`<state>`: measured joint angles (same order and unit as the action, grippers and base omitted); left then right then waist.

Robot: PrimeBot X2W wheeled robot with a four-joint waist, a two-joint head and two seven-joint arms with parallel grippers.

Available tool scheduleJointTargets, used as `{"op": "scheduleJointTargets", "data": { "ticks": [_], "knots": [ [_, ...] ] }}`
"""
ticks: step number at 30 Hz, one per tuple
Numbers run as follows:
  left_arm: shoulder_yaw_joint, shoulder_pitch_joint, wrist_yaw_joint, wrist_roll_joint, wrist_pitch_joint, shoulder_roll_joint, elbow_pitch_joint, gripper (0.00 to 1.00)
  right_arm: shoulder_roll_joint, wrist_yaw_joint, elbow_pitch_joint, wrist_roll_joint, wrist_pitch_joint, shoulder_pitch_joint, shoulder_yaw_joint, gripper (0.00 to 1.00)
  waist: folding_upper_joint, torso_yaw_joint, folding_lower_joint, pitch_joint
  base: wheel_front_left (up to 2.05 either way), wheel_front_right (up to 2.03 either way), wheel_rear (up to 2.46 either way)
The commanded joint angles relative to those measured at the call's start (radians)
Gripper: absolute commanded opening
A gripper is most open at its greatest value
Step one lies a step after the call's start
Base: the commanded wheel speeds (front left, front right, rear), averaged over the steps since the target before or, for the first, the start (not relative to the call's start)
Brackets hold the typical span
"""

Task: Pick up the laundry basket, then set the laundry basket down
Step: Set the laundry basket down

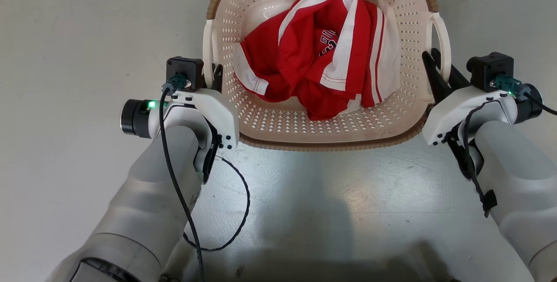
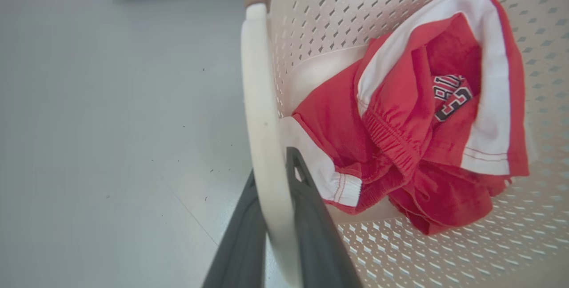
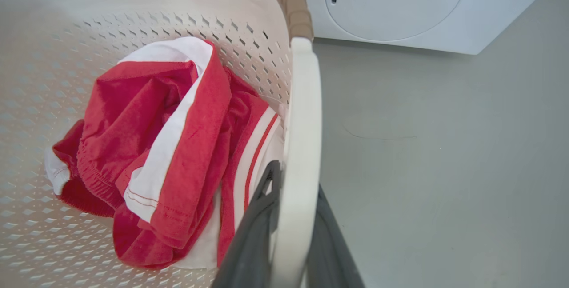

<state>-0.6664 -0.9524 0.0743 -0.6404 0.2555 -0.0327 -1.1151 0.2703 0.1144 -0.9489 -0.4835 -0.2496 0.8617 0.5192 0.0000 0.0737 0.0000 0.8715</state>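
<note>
Fingers of left gripper point(image 2: 271, 163) pinch left white handle point(image 2: 260, 101); right gripper point(image 3: 297, 177) pinches right handle point(image 3: 304, 101). The laundry basket point(image 1: 322, 136) is between both arms over grey floor point(image 1: 65, 34), red-white garment point(image 1: 317, 55) inside.

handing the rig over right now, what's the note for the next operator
Left tool: shut on the left handle of the laundry basket, one finger each side.
Right tool: shut on the right handle.
Basket: in front of the robot over the grey floor, a red and white garment inside; lifted or not, cannot tell.
Done: both handles gripped.
Left: lift if not yet up, then set it down.
</note>
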Motion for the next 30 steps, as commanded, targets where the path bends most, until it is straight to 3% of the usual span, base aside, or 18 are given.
{"op": "scheduleJointTargets", "data": {
  "ticks": [1, 3, 4, 5, 6, 17, 30],
  "knots": [
    [0.017, -0.009, -0.008, 0.015, 0.006, -0.023, 0.004, 0.0, -0.018, 0.016, 0.017, 0.016, -0.012, -0.058, 0.019, 0.0, 0.0, -0.001, 0.0, 0.0, 0.0, 0.0, 0.0],
    [0.025, -0.009, -0.01, 0.012, 0.006, -0.022, -0.007, 0.0, -0.018, 0.016, 0.012, 0.018, -0.012, -0.057, 0.007, 0.0, 0.0, -0.003, 0.0, 0.001, 0.0, 0.0, 0.0],
    [0.032, -0.01, -0.009, 0.007, 0.006, -0.021, -0.012, 0.04, -0.018, 0.016, 0.006, 0.021, -0.012, -0.055, -0.003, 0.18, 0.0, -0.003, 0.0, 0.001, 0.0, 0.0, 0.0],
    [0.036, -0.012, -0.007, 0.007, 0.006, -0.021, -0.014, 0.46, -0.021, 0.016, -0.004, 0.025, -0.012, -0.055, -0.009, 0.48, 0.0, -0.003, 0.0, 0.002, 0.0, 0.0, 0.0],
    [0.038, -0.014, -0.002, 0.01, 0.006, -0.02, -0.014, 1.0, -0.023, 0.016, -0.007, 0.031, -0.012, -0.053, -0.014, 1.0, 0.0, -0.004, 0.0, 0.002, 0.0, 0.0, 0.0],
    [0.037, 0.007, 0.004, -0.018, 0.006, -0.018, -0.082, 1.0, -0.05, 0.016, 0.045, 0.119, -0.012, -0.08, -0.125, 1.0, 0.0, -0.015, 0.0, -0.03, 0.0, 0.0, 0.0],
    [0.061, 0.066, 0.019, -0.028, 0.006, -0.018, -0.037, 1.0, -0.074, 0.016, 0.09, 0.184, -0.012, -0.153, -0.204, 1.0, 0.0, -0.021, 0.0, -0.151, 0.0, 0.0, 0.0]
  ]
}}
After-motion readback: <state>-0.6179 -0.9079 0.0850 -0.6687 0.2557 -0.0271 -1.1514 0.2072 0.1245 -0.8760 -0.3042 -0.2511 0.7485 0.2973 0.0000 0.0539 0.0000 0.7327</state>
